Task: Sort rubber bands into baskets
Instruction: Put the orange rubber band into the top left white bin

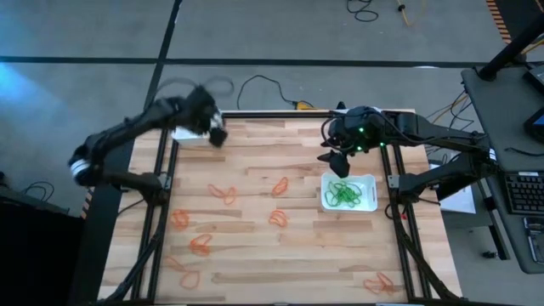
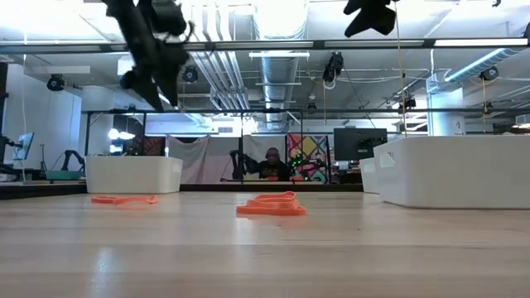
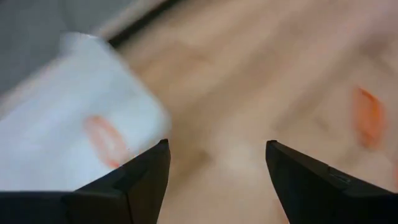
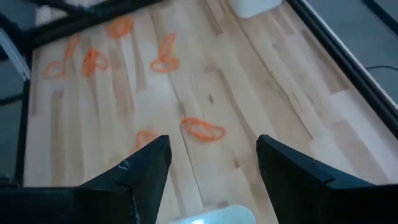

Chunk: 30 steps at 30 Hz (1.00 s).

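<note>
Sorting is sitting partway: green bands [image 1: 343,194] are filling the right basket [image 1: 368,180], one orange band [image 3: 104,140] in the far-left basket [image 3: 59,134], many orange bands [image 1: 223,195] still littering the counter [image 1: 255,255] (both pincers spread, empty): left pincer [image 3: 217,155] hovering by its basket, right pincer [image 4: 213,152] hanging above the right basket.

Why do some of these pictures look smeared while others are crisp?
Left wrist view: heavily smeared, the white basket and an orange rubber band blur into streaks. High view: the left gripper looks ghosted, the green rubber bands sharp. Low view: the near tabletop is soft. Right wrist view: mostly crisp.
</note>
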Available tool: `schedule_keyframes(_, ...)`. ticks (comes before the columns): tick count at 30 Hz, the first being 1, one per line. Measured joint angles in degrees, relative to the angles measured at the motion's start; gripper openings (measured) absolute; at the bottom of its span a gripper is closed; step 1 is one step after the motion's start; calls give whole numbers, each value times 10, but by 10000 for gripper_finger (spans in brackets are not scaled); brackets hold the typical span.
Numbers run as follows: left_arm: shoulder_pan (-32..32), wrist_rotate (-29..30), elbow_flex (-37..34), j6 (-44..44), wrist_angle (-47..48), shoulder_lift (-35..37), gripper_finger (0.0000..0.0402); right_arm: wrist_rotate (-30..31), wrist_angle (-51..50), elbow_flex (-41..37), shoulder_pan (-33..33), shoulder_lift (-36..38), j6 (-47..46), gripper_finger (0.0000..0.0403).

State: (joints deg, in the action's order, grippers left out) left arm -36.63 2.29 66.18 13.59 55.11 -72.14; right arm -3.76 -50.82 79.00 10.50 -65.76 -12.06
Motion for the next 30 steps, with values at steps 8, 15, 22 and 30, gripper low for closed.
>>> schedule_keyframes(8,290,76,-189,192,-144,75,249,5,6,0,-9,0,-41,231)
schedule_keyframes(15,357,108,-269,310,-248,-9,249,18,6,0,-44,0,-84,231)
schedule_keyframes(22,359,94,-274,360,-273,-89,256,24,6,0,-53,0,-122,231)
schedule_keyframes(30,367,89,-269,429,-292,-138,280,24,6,0,-52,0,-129,231)
